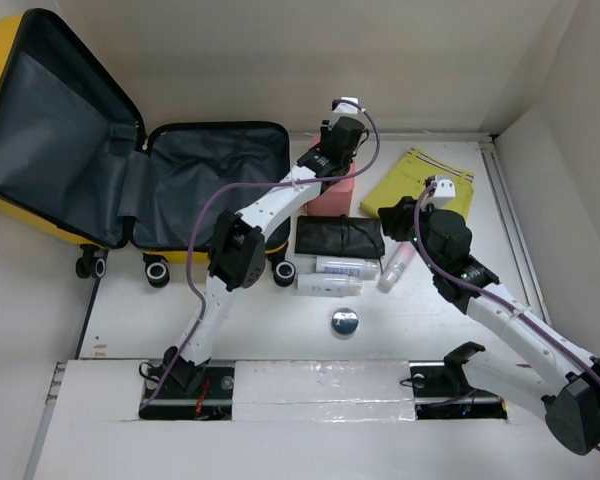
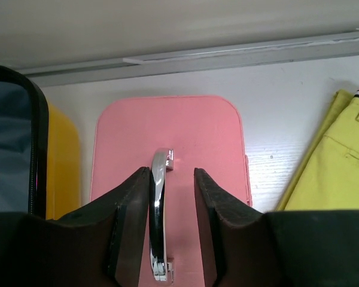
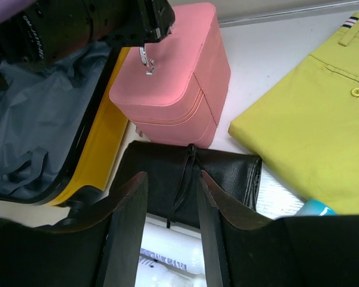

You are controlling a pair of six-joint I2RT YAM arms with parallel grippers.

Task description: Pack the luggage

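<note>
1 luggage [image 1: 195,165] open far left — left hand [image 2: 172,176] spread over 1 pink case [image 2: 167,122], right hand [image 3: 172,179] spread beside 1 black pouch [image 3: 227,170].

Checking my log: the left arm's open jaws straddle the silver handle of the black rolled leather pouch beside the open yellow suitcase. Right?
No: the silver metal handle belongs to the pink box-shaped case, as the left wrist view shows. The rest stands.

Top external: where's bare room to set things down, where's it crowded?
Free: both grey-lined halves of the suitcase; table around the round tin. Crowded: pink case, black pouch, bottles, packed between suitcase and yellow trousers.
</note>
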